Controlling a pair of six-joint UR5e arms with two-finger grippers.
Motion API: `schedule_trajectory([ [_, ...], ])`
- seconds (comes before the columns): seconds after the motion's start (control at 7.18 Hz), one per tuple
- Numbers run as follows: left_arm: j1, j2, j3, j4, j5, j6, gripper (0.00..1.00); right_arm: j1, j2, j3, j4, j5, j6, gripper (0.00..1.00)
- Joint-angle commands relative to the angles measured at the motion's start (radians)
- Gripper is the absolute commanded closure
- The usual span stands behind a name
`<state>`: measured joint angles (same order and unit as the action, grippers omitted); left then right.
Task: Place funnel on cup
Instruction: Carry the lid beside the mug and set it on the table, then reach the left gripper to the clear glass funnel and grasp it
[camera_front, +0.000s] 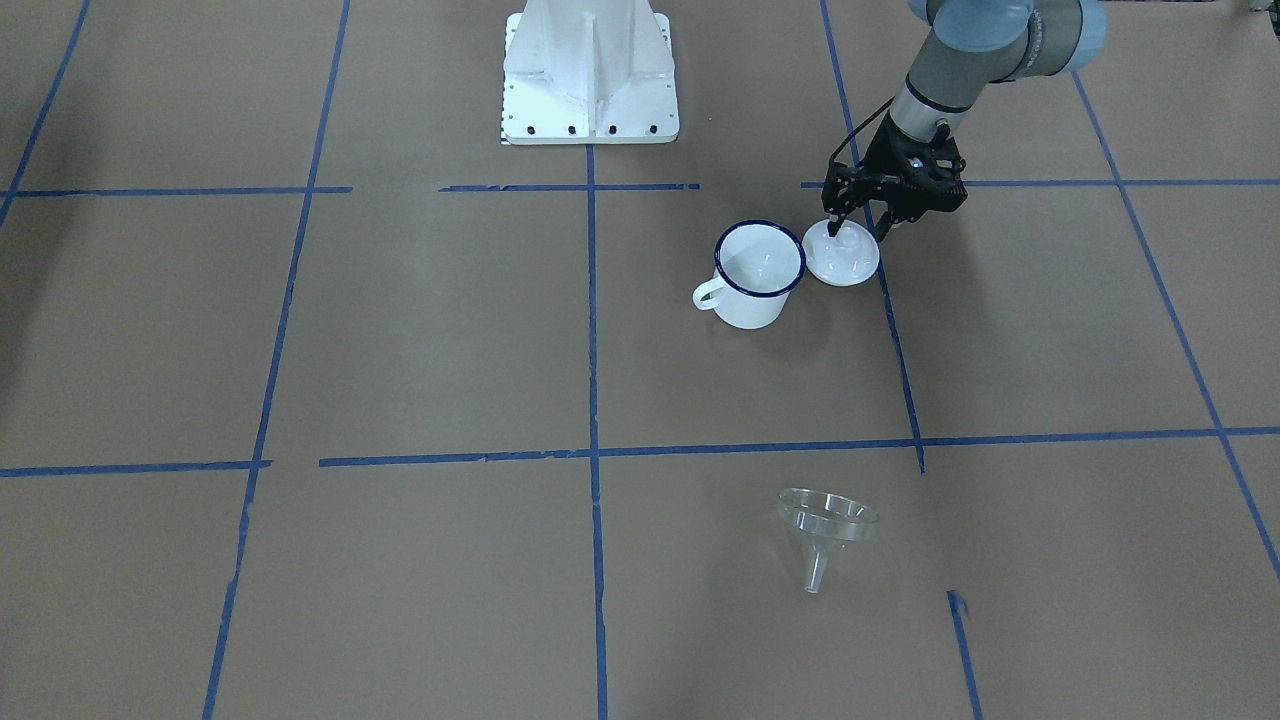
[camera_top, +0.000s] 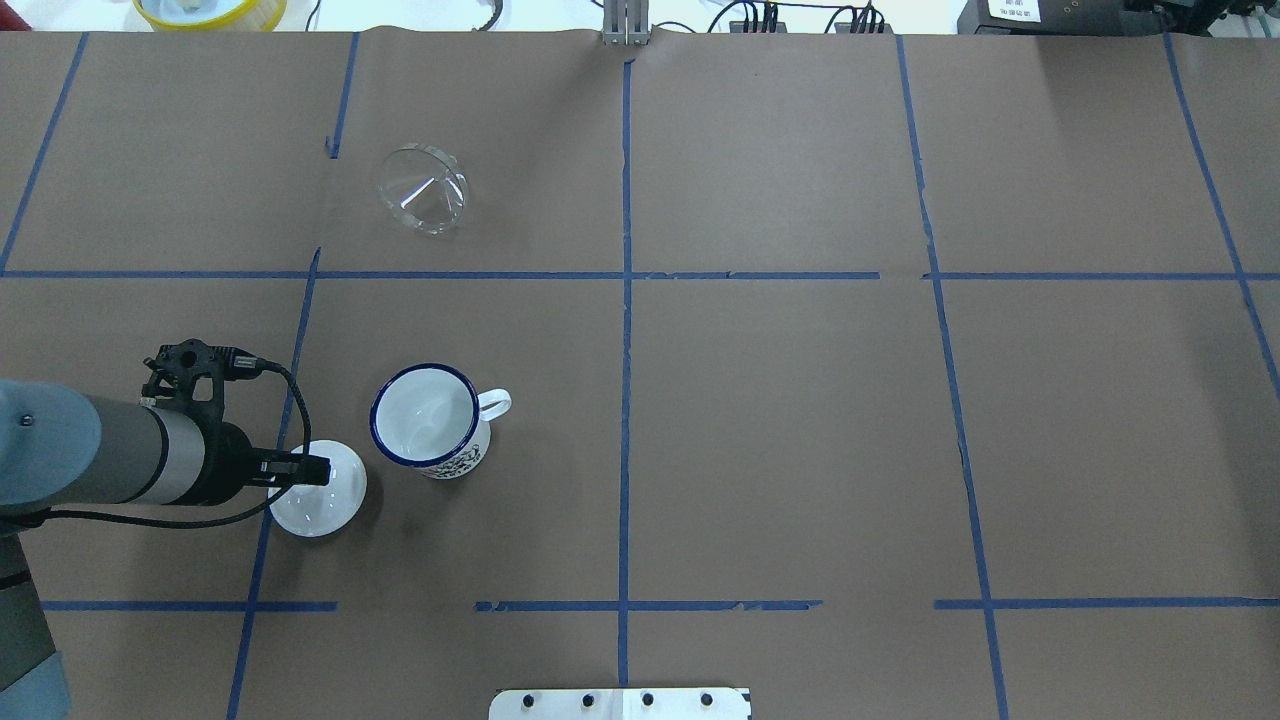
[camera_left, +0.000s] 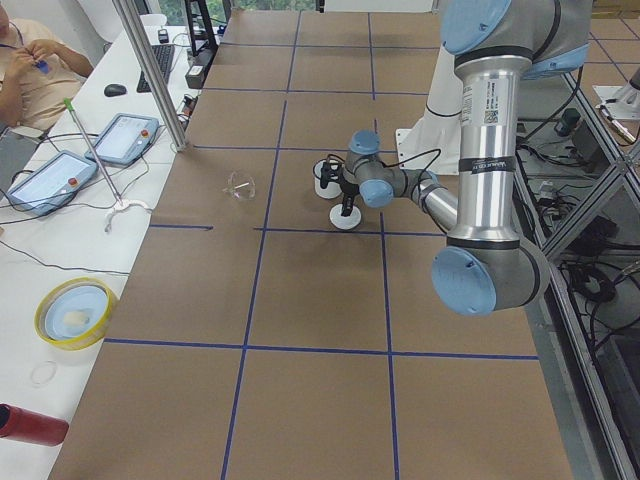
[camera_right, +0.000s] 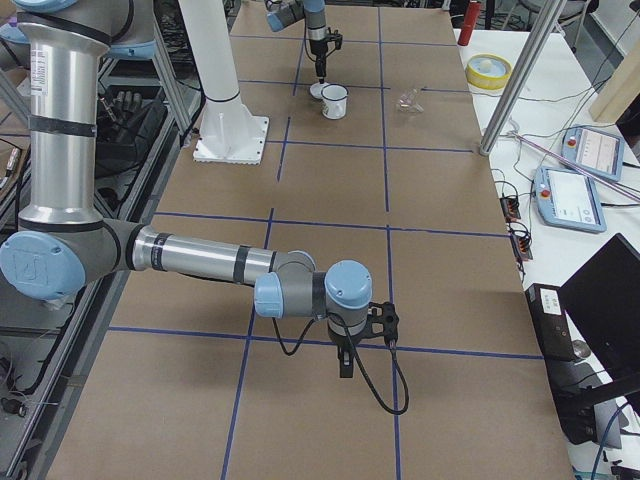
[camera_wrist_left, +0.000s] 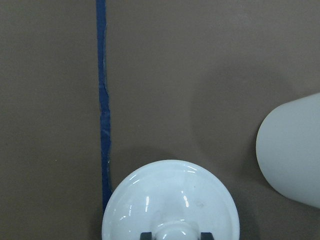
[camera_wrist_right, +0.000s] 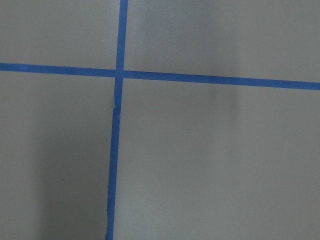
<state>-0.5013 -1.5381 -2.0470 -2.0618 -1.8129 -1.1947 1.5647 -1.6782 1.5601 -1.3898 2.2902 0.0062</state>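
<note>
Observed: 1 small clear plastic funnel (camera_top: 423, 190) lies on its side on the brown paper-covered table (camera_front: 400, 330). It rests on its wide rim and short spout, with the spout pointing away from the robot. It sits in the grid square beyond the white enamel mug with the dark blue rim (camera_top: 428, 420), across 1 blue tape line and well apart from it. Nothing touches the funnel.

The mug stands upright, its mouth uncovered and nothing visible inside. Its loop handle points toward the robot's right.

Just beside the mug, on the robot's left and slightly nearer the robot, a round white knobbed lid (camera_top: 325, 495) lies flat on the table, knob up and overlapping a tape line. The overhead view shows a narrow gap between lid and mug.

The left gripper (camera_front: 858, 230) points down over the lid. In the left wrist view its 2 fingers (camera_wrist_left: 146, 235) are parted wider than the knob, 1 on each side.

The right gripper (camera_right: 345, 365) hangs over the table well apart from all 3 items, above a crossing of 2 tape lines. It appears only in the side view, and its fingers are fully open. Nothing is seen in it.
</note>
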Motion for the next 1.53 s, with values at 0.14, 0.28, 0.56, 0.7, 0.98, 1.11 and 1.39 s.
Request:
schedule_trajectory([
  [0.14,-0.228,-0.104,-0.05,-0.008,-0.01,-0.152,0.0,0.0,0.0,0.0,0.0,0.0,0.0,0.0],
  [0.28,-0.273,-0.214,0.015,-0.062,-0.006,-0.312,0.0,0.0,0.0,0.0,0.0,0.0,0.0,0.0],
  [0.56,-0.267,-0.401,0.249,-0.113,0.094,-0.62,0.03,0.0,0.0,0.0,0.0,0.0,0.0,0.0],
  [0.7,-0.264,-0.478,0.398,-0.191,0.165,-0.696,0.03,0.0,0.0,0.0,0.0,0.0,0.0,0.0],
  [0.98,-0.255,-0.545,0.644,-0.401,0.214,-0.819,0.03,0.0,0.0,0.0,0.0,0.0,0.0,0.0],
  [1.11,-0.252,-0.613,0.73,-0.403,0.295,-0.836,0.04,0.0,0.0,0.0,0.0,0.0,0.0,0.0],
  [1.39,-0.252,-0.649,0.793,-0.403,0.3,-0.875,0.06,0.0,0.0,0.0,0.0,0.0,0.0,0.0],
])
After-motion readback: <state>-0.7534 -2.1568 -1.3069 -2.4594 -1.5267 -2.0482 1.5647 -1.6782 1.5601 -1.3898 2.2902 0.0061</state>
